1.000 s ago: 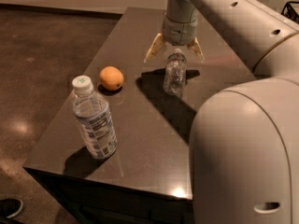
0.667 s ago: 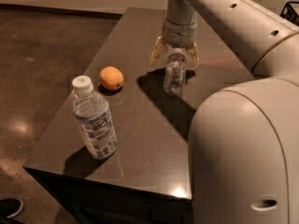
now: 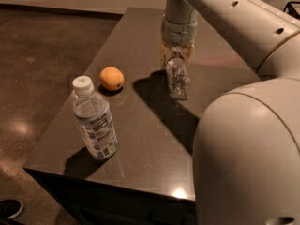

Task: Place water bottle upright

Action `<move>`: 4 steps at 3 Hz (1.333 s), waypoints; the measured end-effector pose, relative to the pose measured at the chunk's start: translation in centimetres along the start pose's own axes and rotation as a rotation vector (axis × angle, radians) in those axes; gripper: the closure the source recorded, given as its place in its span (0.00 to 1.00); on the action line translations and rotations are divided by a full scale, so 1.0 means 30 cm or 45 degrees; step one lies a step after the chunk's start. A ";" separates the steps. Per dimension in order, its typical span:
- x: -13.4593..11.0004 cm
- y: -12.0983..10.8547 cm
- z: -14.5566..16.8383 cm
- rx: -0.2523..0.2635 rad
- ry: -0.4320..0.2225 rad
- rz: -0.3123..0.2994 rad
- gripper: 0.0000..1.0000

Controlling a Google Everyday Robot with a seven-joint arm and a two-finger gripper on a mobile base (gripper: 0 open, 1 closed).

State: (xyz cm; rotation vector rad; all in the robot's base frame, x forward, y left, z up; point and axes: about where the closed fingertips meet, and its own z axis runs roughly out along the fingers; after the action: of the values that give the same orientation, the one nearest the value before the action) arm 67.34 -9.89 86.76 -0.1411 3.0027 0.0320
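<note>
Reaches down over the far right part of the dark table [image 3: 140, 36] with the gripper [image 3: 177, 55], straight below the pale arm [image 3: 225, 13]. Closes around the water bottle [image 3: 177, 81] at its upper part, tan fingers [image 3: 163, 49] not yet pressed in on either side of the neck, cap hidden between them. Has the bottle about upright, slightly tilted, base toward the tabletop. Throws a dark shadow left of the bottle and toward the near edge. Has an orange [image 3: 112, 78] well apart to the left and, nearer the front left corner, a second bottle [image 3: 93, 123] with white cap and blue-and-white label, standing upright. Fills the right foreground with the rounded white body [image 3: 248, 158]. Shows brown floor [image 3: 42, 55] on the left and a dark shoe [image 3: 9, 207] at the bottom left corner.
</note>
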 end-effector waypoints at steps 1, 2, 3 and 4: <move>0.017 0.036 -0.104 -0.010 -0.122 -0.204 0.96; 0.032 0.073 -0.157 -0.059 -0.242 -0.357 1.00; 0.047 0.093 -0.197 -0.168 -0.399 -0.469 1.00; 0.040 0.087 -0.226 -0.302 -0.566 -0.507 1.00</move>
State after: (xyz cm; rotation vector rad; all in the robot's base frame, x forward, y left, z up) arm 65.01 -7.60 93.36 -0.6578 2.4699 0.3303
